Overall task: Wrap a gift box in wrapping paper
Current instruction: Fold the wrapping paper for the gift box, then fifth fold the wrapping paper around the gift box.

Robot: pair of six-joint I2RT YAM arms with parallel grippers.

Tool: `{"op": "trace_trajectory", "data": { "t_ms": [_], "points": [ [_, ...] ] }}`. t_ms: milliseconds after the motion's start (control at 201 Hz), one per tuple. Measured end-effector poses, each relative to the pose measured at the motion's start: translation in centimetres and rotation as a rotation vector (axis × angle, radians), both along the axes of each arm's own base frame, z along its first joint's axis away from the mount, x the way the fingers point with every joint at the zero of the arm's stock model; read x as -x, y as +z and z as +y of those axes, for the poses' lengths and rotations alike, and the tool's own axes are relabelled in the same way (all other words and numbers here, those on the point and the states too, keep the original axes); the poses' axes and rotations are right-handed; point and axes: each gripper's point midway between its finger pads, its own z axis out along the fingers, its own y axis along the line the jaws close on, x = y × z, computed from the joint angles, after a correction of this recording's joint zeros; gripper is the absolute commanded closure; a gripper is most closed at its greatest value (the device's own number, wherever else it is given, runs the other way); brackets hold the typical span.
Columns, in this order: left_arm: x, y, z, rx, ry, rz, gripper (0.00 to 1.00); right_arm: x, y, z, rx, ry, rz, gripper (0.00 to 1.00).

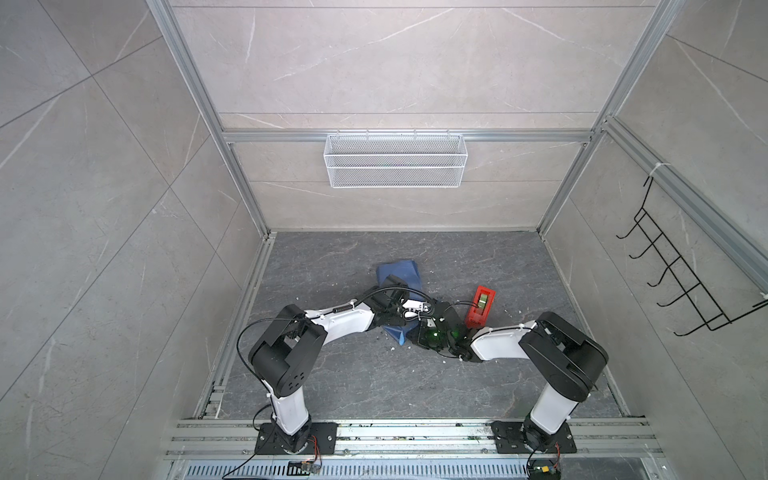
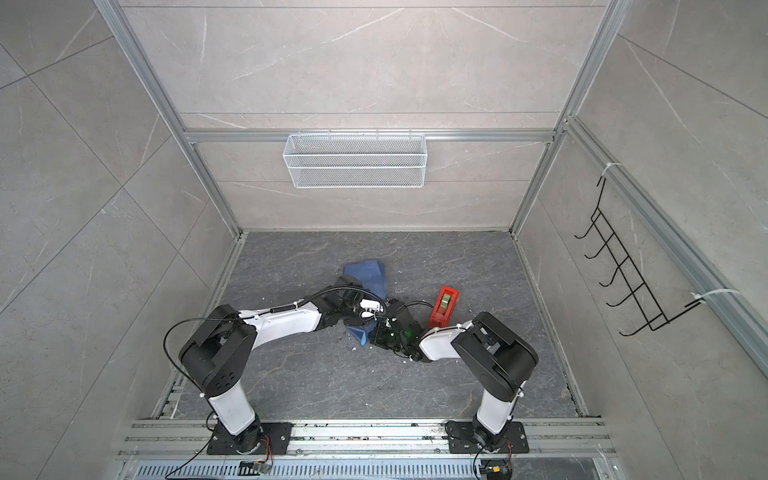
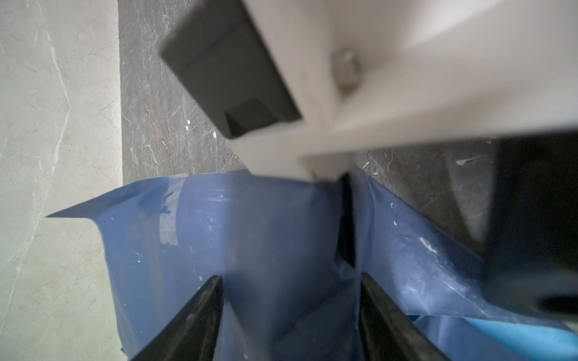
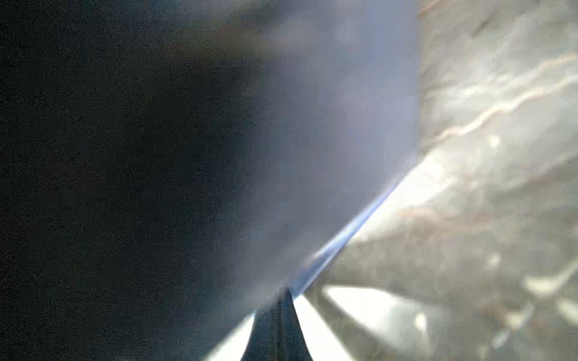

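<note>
We see a dark marbled table (image 1: 374,374) boxed in by pale tiled walls. A white mesh basket (image 1: 395,160) hangs on the far wall and a black wire rack (image 1: 681,270) on the right one. The left arm (image 1: 332,320) and the right arm (image 1: 503,338) both bend inward, and their wrists meet over the middle of the table.

Under them lies the wrapping paper (image 1: 399,270), darker blue face up, creased and folded into a bundle. One end pokes out toward the far wall and a corner shows on the near side below the wrists. We cannot make out the gift box itself, as paper and arms cover that spot in every view.

The red tape dispenser (image 1: 480,306) stands just to the right of the bundle, close to the right wrist, with a roll in it.

In the left wrist view the left gripper (image 3: 291,276) has its fingers (image 3: 200,322) spread around the paper-covered bundle. The blue sheet (image 3: 156,234) meets both inner faces, so it is grasping the wrapped bulk. The right gripper (image 3: 325,175) reaches in low at the near right side of the same bundle. In its own wrist view, the right gripper (image 4: 278,312) has its fingers clenched together, and a thin blue paper edge runs from the tip. That picture is too blurred to tell us whether anything is pinched there.

Small white scraps (image 3: 214,134) dot the table.
</note>
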Motion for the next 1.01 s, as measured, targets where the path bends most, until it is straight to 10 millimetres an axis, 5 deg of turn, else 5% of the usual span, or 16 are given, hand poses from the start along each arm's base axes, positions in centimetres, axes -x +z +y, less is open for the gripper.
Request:
{"op": "trace_trajectory", "data": {
  "t_ms": [159,533,742,1006],
  "points": [
    [-0.1,0.1,0.0,0.005,0.015,-0.002,0.32,1.3,-0.2,0.1,0.01,-0.004,0.001,1.0],
    [-0.5,0.0,0.0,0.001,0.03,-0.021,0.32,0.1,-1.0,1.6,-0.068,-0.032,-0.019,1.0],
    [-0.6,0.0,0.0,-0.001,0.035,-0.027,0.32,1.0,-0.5,-0.6,-0.082,-0.09,-0.002,1.0],
    [-0.6,0.0,0.0,-0.001,0.037,-0.027,0.32,-1.9,2.0,-2.3,-0.117,-0.195,-0.082,1.0]
  ]
}}
